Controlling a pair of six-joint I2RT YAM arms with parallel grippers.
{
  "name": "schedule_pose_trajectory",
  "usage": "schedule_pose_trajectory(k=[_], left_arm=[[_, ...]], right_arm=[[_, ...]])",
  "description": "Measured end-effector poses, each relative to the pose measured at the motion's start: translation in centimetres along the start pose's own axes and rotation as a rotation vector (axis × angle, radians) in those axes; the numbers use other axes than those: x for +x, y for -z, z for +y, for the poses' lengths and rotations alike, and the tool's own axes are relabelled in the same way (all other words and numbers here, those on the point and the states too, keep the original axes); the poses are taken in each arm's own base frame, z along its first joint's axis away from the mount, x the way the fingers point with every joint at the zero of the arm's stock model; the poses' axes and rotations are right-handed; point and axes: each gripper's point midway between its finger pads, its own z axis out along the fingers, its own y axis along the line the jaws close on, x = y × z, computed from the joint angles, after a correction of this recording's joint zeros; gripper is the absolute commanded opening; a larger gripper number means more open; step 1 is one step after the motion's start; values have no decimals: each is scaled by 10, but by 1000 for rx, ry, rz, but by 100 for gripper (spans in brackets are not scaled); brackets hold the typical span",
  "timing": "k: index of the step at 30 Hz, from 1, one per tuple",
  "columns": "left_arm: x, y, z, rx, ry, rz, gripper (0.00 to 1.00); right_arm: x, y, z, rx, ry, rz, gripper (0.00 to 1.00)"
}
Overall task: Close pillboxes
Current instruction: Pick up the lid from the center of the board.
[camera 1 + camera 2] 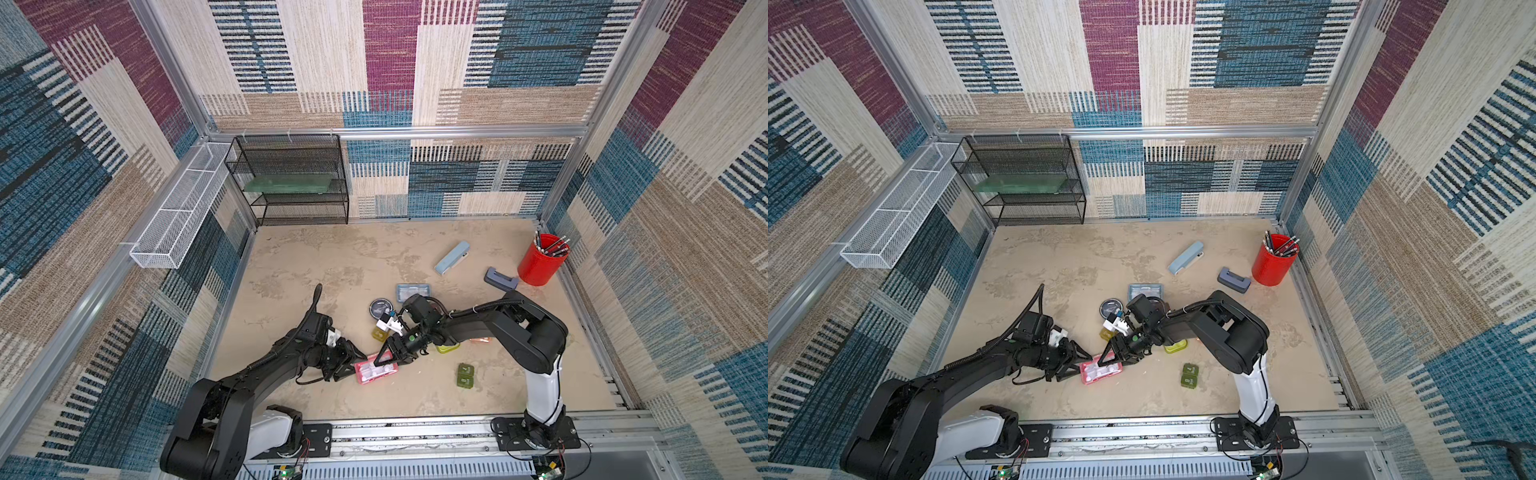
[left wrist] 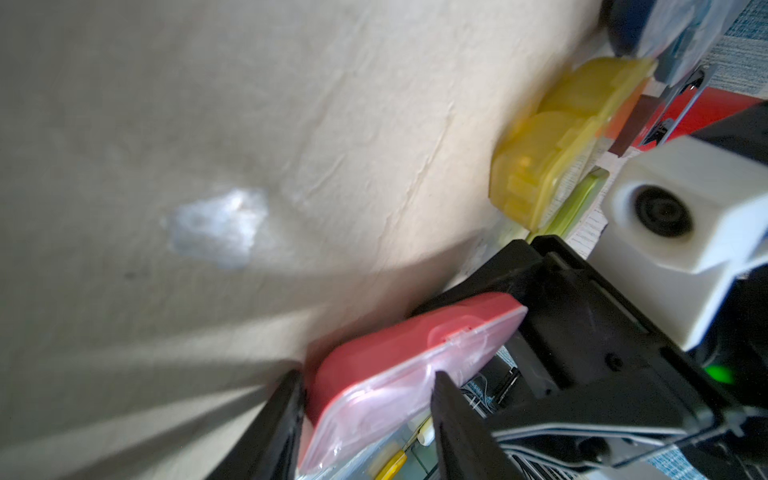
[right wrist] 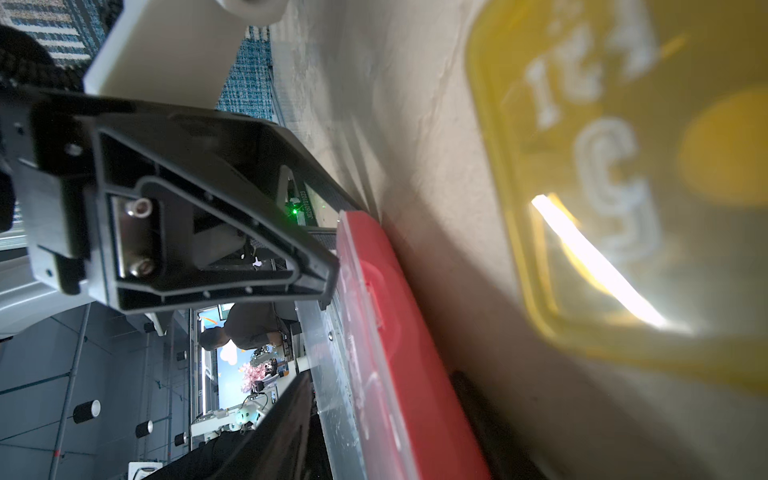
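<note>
The pink pillbox (image 1: 376,370) (image 1: 1100,370) lies on the table between both arms. My left gripper (image 1: 358,362) (image 2: 369,376) is shut on one end of it, one finger on the red base (image 2: 395,332) and the other over the clear lid. My right gripper (image 1: 383,358) (image 3: 382,374) is closing on the opposite end, with the lid on one side and the base on the other. Nearby lie other pillboxes: round black (image 1: 381,308), light blue (image 1: 412,292), amber (image 1: 379,333) (image 2: 561,137) (image 3: 623,166), yellow-green (image 1: 448,348), orange (image 1: 480,340) and dark green (image 1: 465,375).
A pale-blue case (image 1: 452,257), a grey-blue block (image 1: 500,279) and a red pen cup (image 1: 542,259) stand at the back right. A black wire shelf (image 1: 291,183) and a white mesh basket (image 1: 183,208) line the back left.
</note>
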Motion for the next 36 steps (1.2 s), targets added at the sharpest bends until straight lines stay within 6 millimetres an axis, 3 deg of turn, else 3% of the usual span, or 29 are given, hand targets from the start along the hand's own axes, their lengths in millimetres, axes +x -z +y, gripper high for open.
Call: schedule_pose_trajectory(k=[5,12,24,28,36], left_arm=[[1,0,1,2,2,0,51],[2,2,0,14,-6,-9,55],[1,8,-17,71,-29,-1,84],[4,9,-33,134,-53,43,100],[3,13,-70,251,-122,113,100]], right_arm=[[2,1,-4,18,-21,-14,37],[2,5,0,5,-26,-21,35],[8,27,-1,10,-52,-78,34],[10,39,4,0,-50,-114,33],[5,66,15,-25,-37,-196,31]])
